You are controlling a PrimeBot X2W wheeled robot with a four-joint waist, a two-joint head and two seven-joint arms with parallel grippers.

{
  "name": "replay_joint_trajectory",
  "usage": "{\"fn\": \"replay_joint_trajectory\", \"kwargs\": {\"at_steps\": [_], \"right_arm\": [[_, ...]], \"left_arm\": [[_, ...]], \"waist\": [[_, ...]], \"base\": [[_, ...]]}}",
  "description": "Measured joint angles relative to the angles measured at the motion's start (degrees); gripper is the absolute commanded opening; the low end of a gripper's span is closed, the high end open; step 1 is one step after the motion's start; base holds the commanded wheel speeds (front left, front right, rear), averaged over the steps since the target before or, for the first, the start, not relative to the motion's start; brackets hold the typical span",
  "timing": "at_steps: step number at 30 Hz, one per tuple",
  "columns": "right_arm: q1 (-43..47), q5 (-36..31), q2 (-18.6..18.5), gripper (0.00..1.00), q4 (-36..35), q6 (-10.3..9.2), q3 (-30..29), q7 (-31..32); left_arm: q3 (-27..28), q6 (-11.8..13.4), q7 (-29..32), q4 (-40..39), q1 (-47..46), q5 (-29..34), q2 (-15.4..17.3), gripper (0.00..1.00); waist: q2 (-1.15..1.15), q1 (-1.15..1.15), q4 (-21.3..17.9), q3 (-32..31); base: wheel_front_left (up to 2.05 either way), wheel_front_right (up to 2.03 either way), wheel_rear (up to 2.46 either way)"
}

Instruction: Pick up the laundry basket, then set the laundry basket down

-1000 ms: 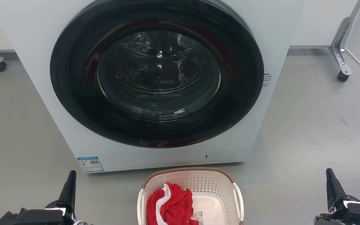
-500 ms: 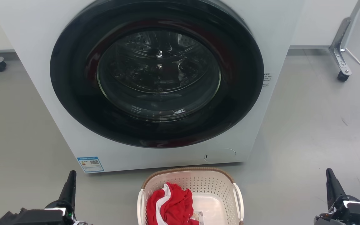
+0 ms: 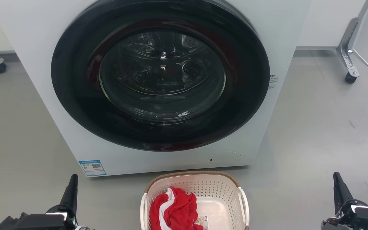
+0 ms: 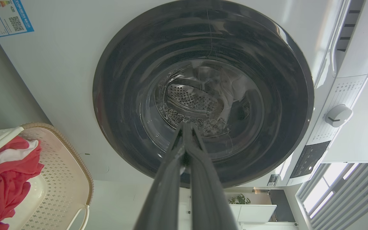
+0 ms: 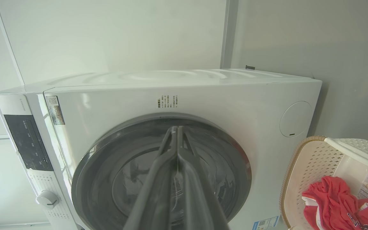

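Washing machine [image 3: 286, 38]: one, white, front-loading, standing on the grey floor [image 3: 315, 134]; its one round dark door [image 3: 160, 75] is shut.
Laundry basket [image 3: 216, 188]: one, on the floor just in front of the machine, between the two hands and well apart from both.
Basket's look: cream-white perforated walls, a brown woven-look rim, two white side handles [image 3: 244, 201] and one small label [image 3: 202, 220] on the bottom.
Garment [image 3: 174, 210]: one, red and white, bunched in the basket's left half.
Hands: two, the left hand [image 3: 74, 177] at lower left and the right hand [image 3: 336, 175] at lower right. Each is clenched on nothing, its dark fingers pressed together in its wrist view.
Sticker [image 3: 92, 167]: one, blue, at the machine's lower left corner.
Change: none seen; basket, garment and both hands lie as they did half a second ago.
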Motion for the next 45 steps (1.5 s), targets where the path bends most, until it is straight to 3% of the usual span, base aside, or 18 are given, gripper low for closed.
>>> {"fn": "replay_joint_trajectory", "kwargs": {"at_steps": [45], "right_arm": [[0.0,0.05,0.0,0.0,-0.01,0.0,0.01,0.0]], "left_arm": [[0.0,0.0,0.0,0.0,0.0,0.0,0.0,0.0]], "waist": [[0.0,0.0,0.0,0.01]], "base": [[0.0,0.0,0.0]]}}
